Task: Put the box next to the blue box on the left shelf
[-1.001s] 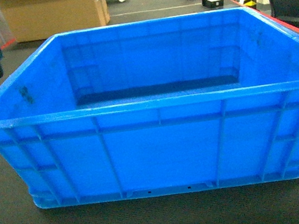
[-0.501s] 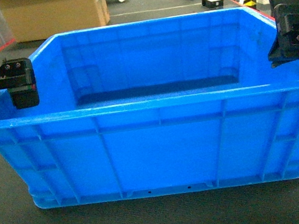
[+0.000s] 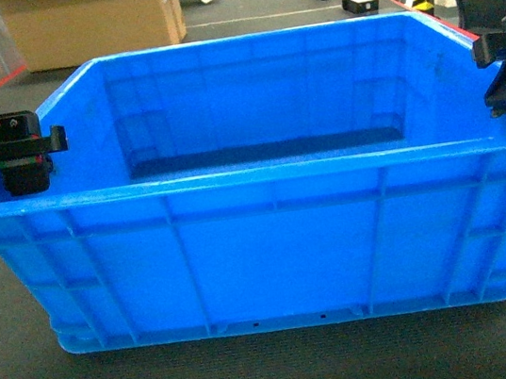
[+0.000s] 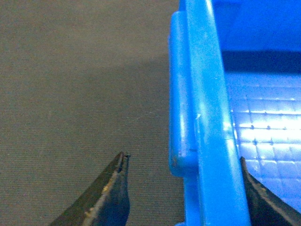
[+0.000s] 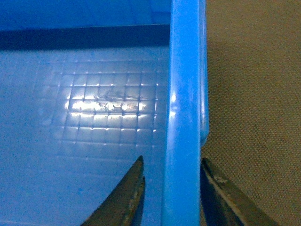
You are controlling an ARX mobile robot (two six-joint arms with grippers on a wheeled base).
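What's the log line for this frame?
left gripper: open, straddling box left rim | right gripper: open, straddling right rim | box: on table

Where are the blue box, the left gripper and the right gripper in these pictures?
box (image 3: 281, 252): head view, on its ribbed front wall.
left gripper (image 4: 183, 188): left wrist view, midway between its fingertips, astride the rim.
right gripper (image 5: 173, 181): right wrist view, midway between its fingertips, astride the rim.

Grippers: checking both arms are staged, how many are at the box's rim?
2: left gripper straddles the box left rim, right gripper straddles its right rim.
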